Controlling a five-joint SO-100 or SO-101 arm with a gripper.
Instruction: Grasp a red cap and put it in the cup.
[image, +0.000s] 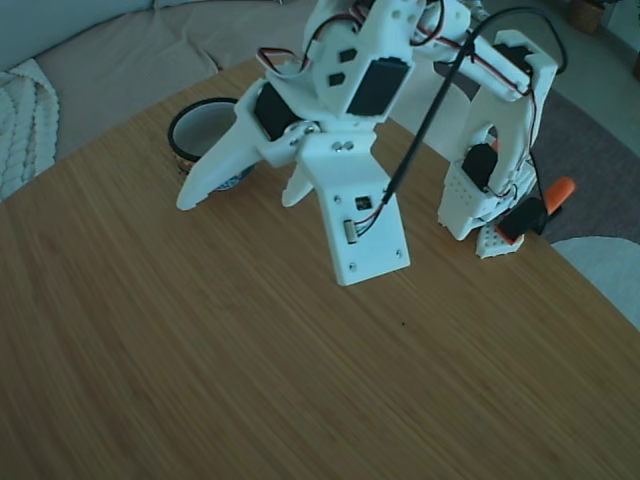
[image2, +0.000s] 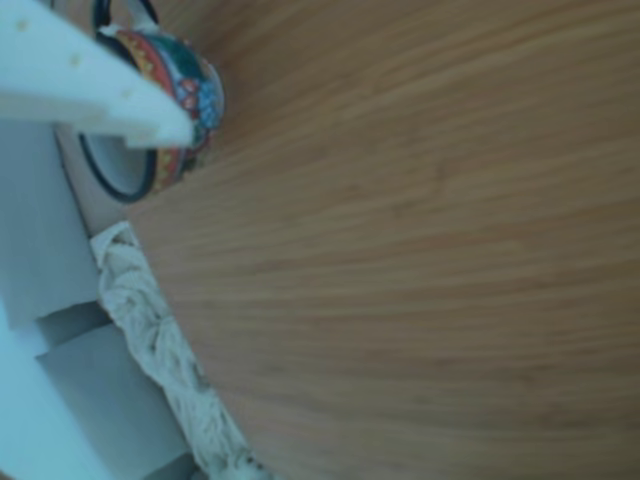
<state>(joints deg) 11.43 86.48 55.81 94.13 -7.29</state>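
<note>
In the fixed view the gripper (image: 245, 192), fingers spread and empty, hangs beside the cup (image: 186, 128) at the table's (image: 200, 350) upper left, as after a drop, though no red cap shows in either view.

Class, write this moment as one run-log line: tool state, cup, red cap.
tool: open, nothing seen held, by cup | cup: upright on wooden table, far left in fixed view | red cap: not visible in either view

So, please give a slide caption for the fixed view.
White arm's open gripper hangs beside the cup on a wooden table; no red cap visible.
</note>
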